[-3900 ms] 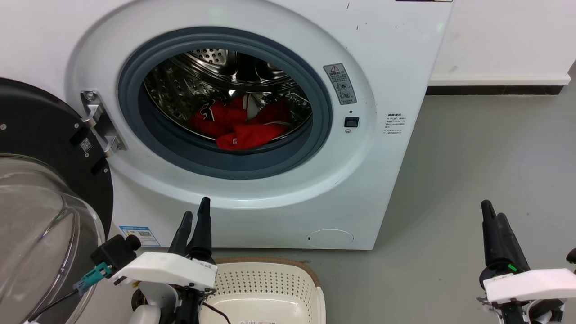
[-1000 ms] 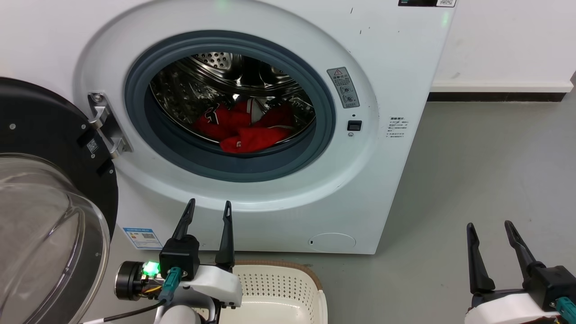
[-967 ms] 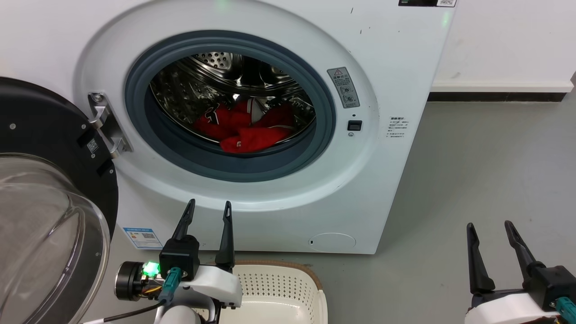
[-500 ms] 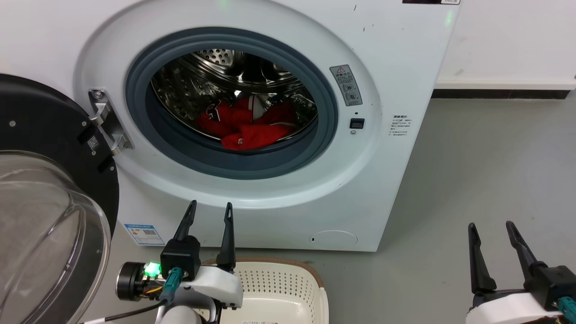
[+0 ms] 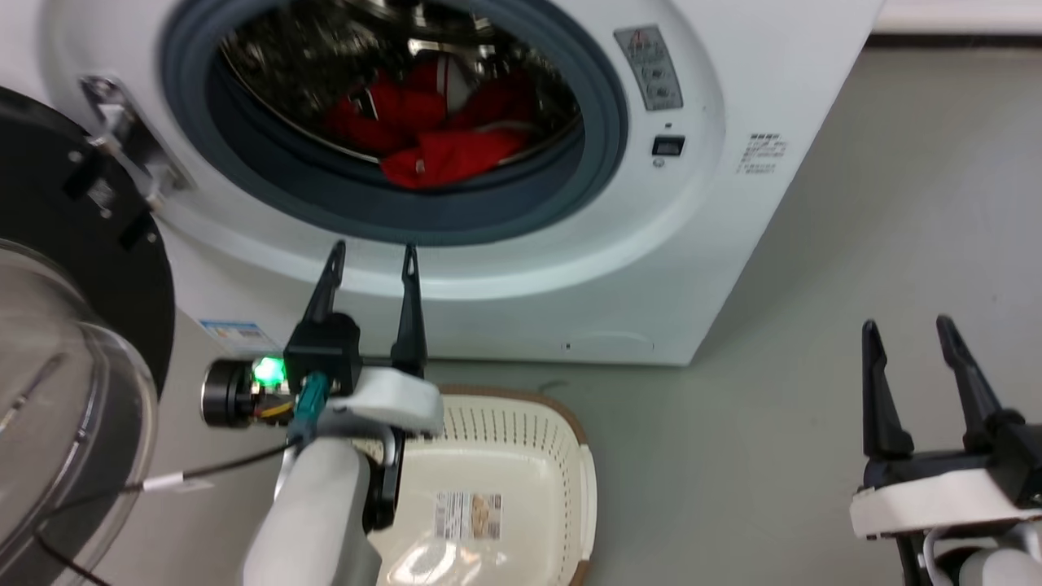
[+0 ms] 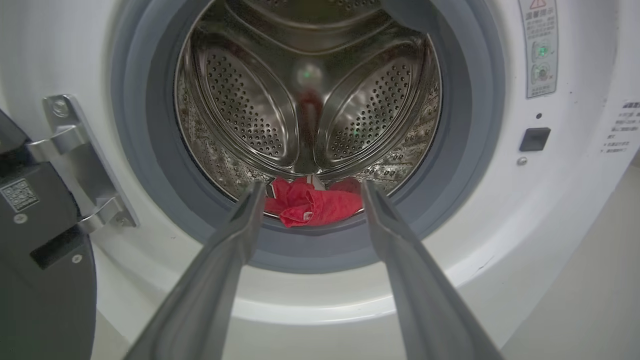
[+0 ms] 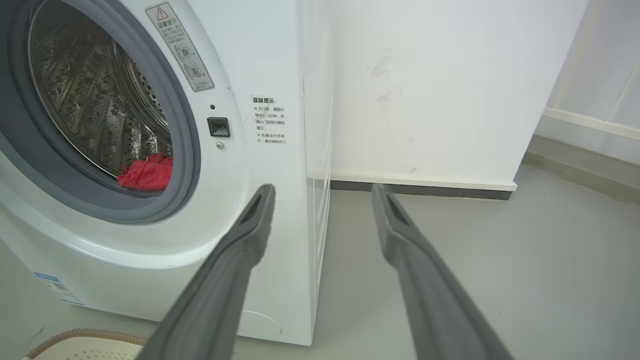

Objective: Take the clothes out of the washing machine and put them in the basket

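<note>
Clothes (image 5: 448,155) still in washing machine (image 5: 733,81); view dips closer; left gripper (image 5: 374,247), spread and empty, nears the opening; reach likely starting.

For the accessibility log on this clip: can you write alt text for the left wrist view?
The left claw, open, points at the porthole of the washing machine and frames the red clothes, which lie at the bottom front of the perforated steel drum. The dark door stands open at the left on its metal hinge.
</note>
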`<state>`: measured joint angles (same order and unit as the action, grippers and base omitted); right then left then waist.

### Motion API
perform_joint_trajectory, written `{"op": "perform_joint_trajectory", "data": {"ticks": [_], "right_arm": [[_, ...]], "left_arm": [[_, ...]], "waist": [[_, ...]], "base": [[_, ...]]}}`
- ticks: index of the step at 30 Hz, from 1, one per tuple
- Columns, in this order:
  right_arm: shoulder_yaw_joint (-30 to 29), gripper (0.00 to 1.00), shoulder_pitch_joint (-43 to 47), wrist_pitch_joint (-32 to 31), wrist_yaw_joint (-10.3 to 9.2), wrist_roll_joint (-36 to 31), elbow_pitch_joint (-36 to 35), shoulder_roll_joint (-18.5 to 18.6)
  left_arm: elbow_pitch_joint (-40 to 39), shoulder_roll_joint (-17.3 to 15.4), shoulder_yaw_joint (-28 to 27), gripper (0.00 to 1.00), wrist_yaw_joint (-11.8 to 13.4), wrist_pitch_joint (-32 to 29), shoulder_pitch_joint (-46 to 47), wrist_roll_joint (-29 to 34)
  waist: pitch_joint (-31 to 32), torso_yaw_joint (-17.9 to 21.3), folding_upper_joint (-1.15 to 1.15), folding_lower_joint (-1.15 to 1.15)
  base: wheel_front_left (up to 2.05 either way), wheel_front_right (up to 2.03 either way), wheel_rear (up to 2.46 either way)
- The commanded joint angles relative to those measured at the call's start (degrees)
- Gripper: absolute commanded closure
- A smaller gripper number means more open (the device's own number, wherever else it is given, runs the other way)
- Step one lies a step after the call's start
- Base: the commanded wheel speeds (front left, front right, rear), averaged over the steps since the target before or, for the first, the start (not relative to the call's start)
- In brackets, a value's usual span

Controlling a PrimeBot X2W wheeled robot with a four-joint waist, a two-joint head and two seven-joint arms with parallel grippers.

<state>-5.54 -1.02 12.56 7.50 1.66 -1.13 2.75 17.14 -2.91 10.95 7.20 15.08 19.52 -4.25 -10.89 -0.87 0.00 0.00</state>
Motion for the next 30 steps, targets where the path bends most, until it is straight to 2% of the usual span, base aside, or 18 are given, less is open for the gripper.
{"op": "perform_joint_trajectory", "data": {"ticks": [1,14,20,25,30], "right_arm": [[0.12,0.00,-1.44,0.22,-0.02,0.58,-0.80,0.23],[2.08,0.00,-8.41,1.43,-0.03,1.86,-2.95,0.21],[2.96,0.00,-10.30,1.96,-0.02,2.40,-1.86,0.21],[4.39,0.00,-11.47,2.22,-0.02,3.52,-0.32,0.20],[6.10,0.00,-12.51,2.52,-0.03,4.86,1.21,0.21]], "left_arm": [[0.65,0.04,-0.08,0.00,0.34,0.14,2.27,0.26],[7.44,-0.73,-3.74,0.00,1.11,0.14,18.88,1.34],[14.71,-1.67,-5.22,0.00,-0.24,0.14,28.09,0.44],[23.70,-2.96,-5.59,0.00,-2.07,0.00,36.52,-0.31],[32.95,-5.23,-5.87,0.00,-4.14,-3.57,46.00,-0.93]], "waist": [[-5.08,0.73,0.00,0.00],[-19.02,3.66,0.00,0.00],[-22.06,4.68,0.00,0.00],[-23.27,5.87,0.00,0.00],[-24.23,7.62,0.00,0.00]], "base": [[0.00,0.00,0.00],[0.00,0.00,0.00],[0.00,0.00,0.00],[0.00,0.00,0.00],[0.00,0.00,0.00]]}}
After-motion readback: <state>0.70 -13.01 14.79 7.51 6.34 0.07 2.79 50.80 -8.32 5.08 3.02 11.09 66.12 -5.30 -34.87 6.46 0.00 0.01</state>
